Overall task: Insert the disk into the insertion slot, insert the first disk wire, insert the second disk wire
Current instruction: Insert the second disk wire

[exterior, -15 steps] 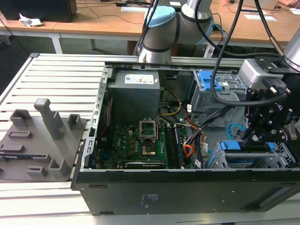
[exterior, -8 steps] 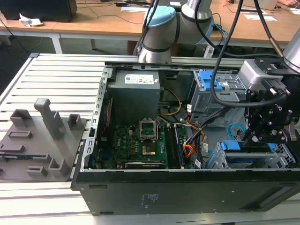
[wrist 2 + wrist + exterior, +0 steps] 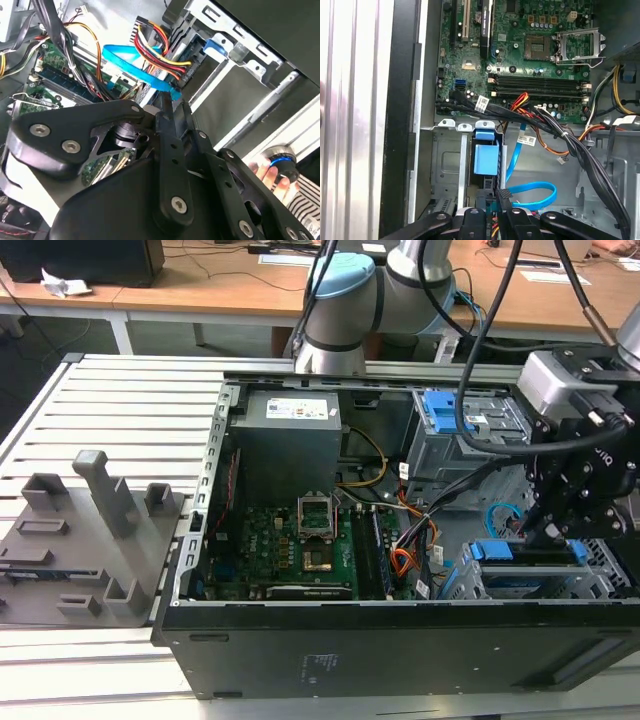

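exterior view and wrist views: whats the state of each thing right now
disk: seated in the insertion slot
first disk wire: runs to the disk's rear, plugged or not unclear
second disk wire: looped, end pinched at the fingertips
gripper: shut on second disk wire
computer case: side open

The case (image 3: pixel 400 640) is matt black painted metal, its inside walls bare grey sheet steel. The slot (image 3: pixel 540 585) is dull silver perforated metal; the disk (image 3: pixel 486 159) in it shows a smooth bright-blue plastic carrier. The second wire (image 3: pixel 532 197) is glossy light-blue plastic, the first wire (image 3: pixel 160 50) shiny orange, red and black insulation. The gripper (image 3: pixel 172 107) is matt black metal with bright screw heads. The board (image 3: pixel 290 540) is glossy green. The table (image 3: pixel 130 410) is ribbed, satin aluminium.
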`<action>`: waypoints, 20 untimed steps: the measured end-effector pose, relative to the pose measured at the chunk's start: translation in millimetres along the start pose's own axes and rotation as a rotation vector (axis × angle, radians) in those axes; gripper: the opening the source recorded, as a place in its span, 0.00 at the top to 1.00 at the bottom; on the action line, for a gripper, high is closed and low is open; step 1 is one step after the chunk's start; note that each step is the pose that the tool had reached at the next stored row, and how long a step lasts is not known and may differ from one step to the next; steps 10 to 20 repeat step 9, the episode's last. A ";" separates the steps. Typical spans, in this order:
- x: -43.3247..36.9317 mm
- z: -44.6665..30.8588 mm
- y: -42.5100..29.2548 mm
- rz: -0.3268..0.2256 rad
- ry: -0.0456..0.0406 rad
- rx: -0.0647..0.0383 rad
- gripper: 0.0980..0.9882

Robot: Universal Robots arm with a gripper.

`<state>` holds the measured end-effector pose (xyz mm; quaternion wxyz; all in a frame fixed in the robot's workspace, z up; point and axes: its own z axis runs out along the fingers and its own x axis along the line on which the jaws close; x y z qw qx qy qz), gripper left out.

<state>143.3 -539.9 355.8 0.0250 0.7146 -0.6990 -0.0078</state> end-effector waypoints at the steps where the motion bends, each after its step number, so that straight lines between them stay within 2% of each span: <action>1: 0.0 -2.4 0.1 0.000 -0.0003 0.000 0.85; 2: 0.2 -9.3 0.4 0.000 -0.0001 0.000 0.99; 3: 0.3 -15.8 0.8 0.000 -0.0002 0.000 0.99; 4: 0.4 -17.4 0.8 0.000 -0.0004 0.000 0.99; 20: 0.4 -17.7 0.8 0.000 -0.0002 0.000 0.99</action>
